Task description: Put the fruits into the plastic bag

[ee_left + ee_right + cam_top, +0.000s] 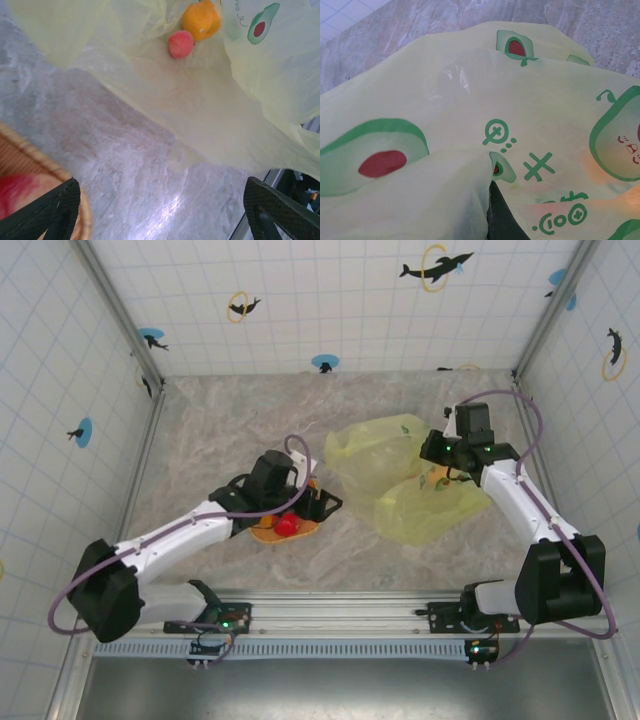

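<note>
The fruits are small, light toy pieces, round and prob. smooth, so they can roll or slip out if I pinch off-centre. I want to take each one across its widest part, w/ one pad on each side. The plastic bag (400, 475) is thin, soft and crinkly, w/ no stiffness at all. It must be held by the rim, otherwise I expect the mouth to collapse.

Positions: the bag lies on the worktop (220, 430), right of centre. An orange fruit (201, 20) and a pink-red fruit (181, 44) lie close together and show through the film, so I judge they are already inside. One red fruit (288, 525) sits on the woven orange plate (262, 534), just left of the bag.

Left arm: stretched forward and well above the plate, wrist turned toward the bag. The left gripper (161, 192) is released, jaws wide apart, nothing between them. The red fruit is well below its fingers, at the plate rim.

Right arm: elbow folded, reaching to the far-right edge of the bag. The right gripper (442, 470) is at the film and a fold drapes over its finger (502, 220), but I cannot tell whether it is clenched on the bag.
</note>
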You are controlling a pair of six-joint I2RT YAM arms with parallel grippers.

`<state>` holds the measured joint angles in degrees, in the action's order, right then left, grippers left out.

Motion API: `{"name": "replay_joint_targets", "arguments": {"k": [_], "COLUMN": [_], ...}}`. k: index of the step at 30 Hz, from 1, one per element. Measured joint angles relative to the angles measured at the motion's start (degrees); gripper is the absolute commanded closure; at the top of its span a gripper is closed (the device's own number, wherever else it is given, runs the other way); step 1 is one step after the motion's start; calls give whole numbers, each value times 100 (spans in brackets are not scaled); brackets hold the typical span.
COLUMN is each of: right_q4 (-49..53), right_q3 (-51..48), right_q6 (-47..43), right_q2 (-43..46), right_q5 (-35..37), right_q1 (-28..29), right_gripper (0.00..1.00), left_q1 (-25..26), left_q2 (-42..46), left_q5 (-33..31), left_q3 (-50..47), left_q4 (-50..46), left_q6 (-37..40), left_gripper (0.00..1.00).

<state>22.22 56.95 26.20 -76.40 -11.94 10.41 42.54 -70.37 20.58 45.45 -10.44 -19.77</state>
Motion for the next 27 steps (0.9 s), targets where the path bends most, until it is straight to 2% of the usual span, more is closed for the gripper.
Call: {"name": "replay_joint_targets", "arguments": {"k": [7,15,19,27], "right_q4": [-68,-96,-94,-96], "right_q3": [-2,-37,-66,-66], "right_q6": [-4,-11,-15,-31], "right_q2": [0,0,-2,-2], "right_q5": [-37,-57,-94,-142], "right_q1": [2,2,2,2], "right_gripper": [100,100,100,100], "left_q1": [-1128,-2175,-2240,-2240], "left_q2": [579,520,-13,-999], "left_q5": [-98,-1316,-1821,-2041], "left_q3": [219,669,920,1139], "left_q4": [-785,-1373,-1637,-1930], "left_q6": [96,83,48,33], "left_gripper": [13,11,10,9]}}
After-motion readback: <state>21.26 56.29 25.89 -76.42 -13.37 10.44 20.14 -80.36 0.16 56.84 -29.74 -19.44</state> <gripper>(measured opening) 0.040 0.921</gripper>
